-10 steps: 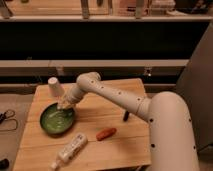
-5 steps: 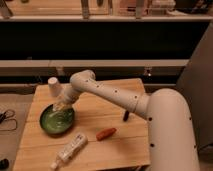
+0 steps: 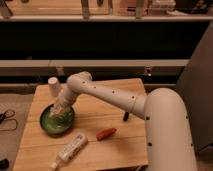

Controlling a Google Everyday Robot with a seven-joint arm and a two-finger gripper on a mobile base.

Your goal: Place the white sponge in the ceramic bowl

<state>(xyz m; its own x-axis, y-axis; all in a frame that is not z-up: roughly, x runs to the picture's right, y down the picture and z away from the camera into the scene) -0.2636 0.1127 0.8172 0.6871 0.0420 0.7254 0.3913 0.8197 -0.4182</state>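
Hovering over the ceramic bowl (image 3: 51,124) on the wooden table (image 3: 107,102), the gripper (image 3: 60,112) keeps its jaws clenched.

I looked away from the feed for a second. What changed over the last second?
The arm swung left a little, keeping the gripper over the green bowl. Its jaws are shut. The white cup, tube, orange thing and table stayed put.
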